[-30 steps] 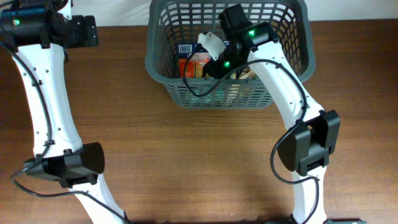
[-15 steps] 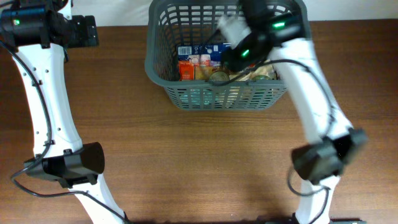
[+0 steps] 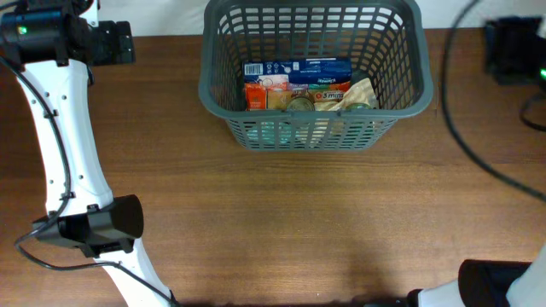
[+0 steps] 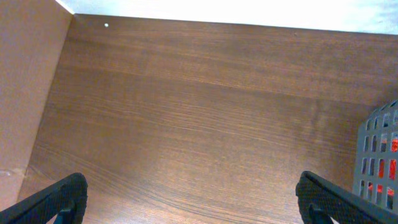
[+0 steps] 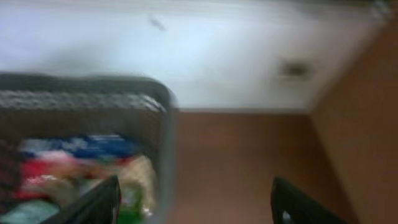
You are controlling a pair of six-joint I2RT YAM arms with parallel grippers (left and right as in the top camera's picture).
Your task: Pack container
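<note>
The dark grey basket (image 3: 213, 60) stands at the back middle of the table. It holds a blue box (image 3: 307, 70), red packets (image 3: 260, 92), a can (image 3: 299, 104) and a beige bag (image 3: 360, 89). My left gripper (image 4: 193, 202) is open and empty, over bare table left of the basket, whose corner shows in the left wrist view (image 4: 379, 155). My right gripper (image 5: 196, 202) is open and empty. It is to the right of the basket (image 5: 93, 99), in a blurred view. In the overhead view only its dark wrist (image 3: 516, 47) shows at the far right.
The left arm's base (image 3: 94, 226) stands at the front left and its white links run up the left side. The right arm's base (image 3: 495, 286) is at the front right. A cable (image 3: 478, 153) hangs across the right side. A wall (image 4: 31, 93) bounds the left.
My right gripper has left the basket and swung out to the far right, empty. The left arm has not moved.
</note>
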